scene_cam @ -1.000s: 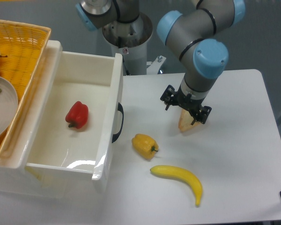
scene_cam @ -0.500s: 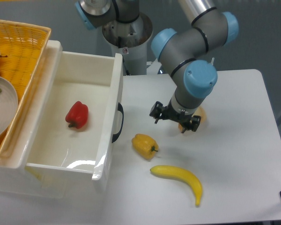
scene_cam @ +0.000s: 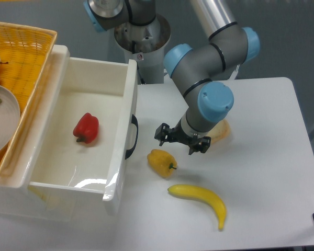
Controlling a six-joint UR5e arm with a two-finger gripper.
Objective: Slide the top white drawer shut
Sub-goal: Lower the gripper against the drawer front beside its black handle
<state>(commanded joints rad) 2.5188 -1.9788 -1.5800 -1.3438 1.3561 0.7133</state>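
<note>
1. The top drawer point(scene_cam: 68, 136) stood pulled far out at the left side of the table point(scene_cam: 261, 172), with a red pepper point(scene_cam: 86, 127) lying inside.
2. Its black handle point(scene_cam: 132, 137) faced right, toward the middle of the table.
3. The gripper point(scene_cam: 182, 141) hung near the handle but not touching it, just above a yellow pepper point(scene_cam: 161, 161).
4. Its fingers looked spread apart and held nothing.
5. To do this step well, I think the gripper should go to the drawer front beside the handle and push straight left.
6. It should keep clear of the yellow pepper and the banana point(scene_cam: 199, 200) near the front edge.
7. A slow, even push would keep the drawer from jamming.
</note>
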